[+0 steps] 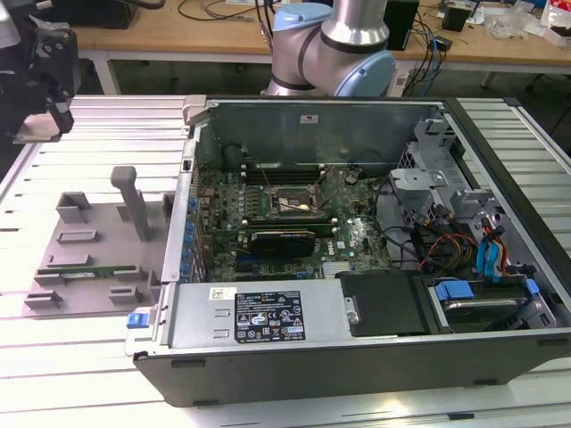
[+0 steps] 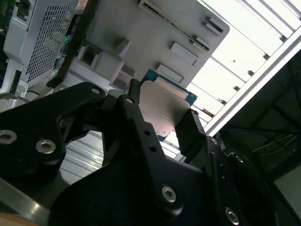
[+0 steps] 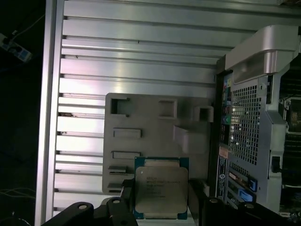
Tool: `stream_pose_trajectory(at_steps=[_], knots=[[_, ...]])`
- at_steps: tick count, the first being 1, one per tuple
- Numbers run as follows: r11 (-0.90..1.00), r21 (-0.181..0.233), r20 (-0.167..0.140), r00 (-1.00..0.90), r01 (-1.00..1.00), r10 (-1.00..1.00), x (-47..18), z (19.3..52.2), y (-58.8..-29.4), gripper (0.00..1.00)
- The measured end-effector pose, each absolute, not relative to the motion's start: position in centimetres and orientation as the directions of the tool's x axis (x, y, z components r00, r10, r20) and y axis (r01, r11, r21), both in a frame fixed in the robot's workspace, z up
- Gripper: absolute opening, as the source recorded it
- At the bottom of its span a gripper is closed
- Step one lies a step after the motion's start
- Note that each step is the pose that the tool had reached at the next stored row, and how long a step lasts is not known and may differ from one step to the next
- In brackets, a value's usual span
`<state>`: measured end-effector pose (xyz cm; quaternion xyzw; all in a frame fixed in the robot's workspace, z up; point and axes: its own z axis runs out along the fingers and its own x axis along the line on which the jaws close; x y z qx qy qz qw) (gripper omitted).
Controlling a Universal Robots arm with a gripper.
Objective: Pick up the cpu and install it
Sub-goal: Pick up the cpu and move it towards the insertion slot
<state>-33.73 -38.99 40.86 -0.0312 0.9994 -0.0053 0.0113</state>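
cpu [image 3: 161, 188] is off the grey parts tray [image 3: 150, 122] and in the air above it, silver top facing the camera in the first wrist view, with the gripper [image 3: 161, 203] closed on it: one black finger presses each of two opposite edges, and the second wrist view shows the same edge-on pinch with the green rim peeking out past the finger. In the exterior view the gripper hangs at the exterior view's left, over the slatted metal table [image 1: 89, 383] and beside the open computer case [image 1: 312, 125], well apart from the processor socket [image 1: 287, 203] in the middle of the motherboard. The main risk, as I judge it, is the hold itself: the fingers bear only on thin edges, so a jolt or a brush against the case wall on the way over could tilt the chip or let it slide out. A tilted chip would not drop flat into the socket, and pressing it down askew or turned the wrong way round could bend contacts. Loose cables lie near the board on the exterior view's right and could snag the arm. Whether the socket's frame stands open to receive the chip I cannot tell
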Motion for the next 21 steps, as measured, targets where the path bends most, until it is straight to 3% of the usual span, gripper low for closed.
stream_pose_trajectory(at_steps=[21], knots=[[0.998, -0.011, -0.02, -0.998, -0.062, -0.062, -26.3, 40.7, -39.0, 0.55]])
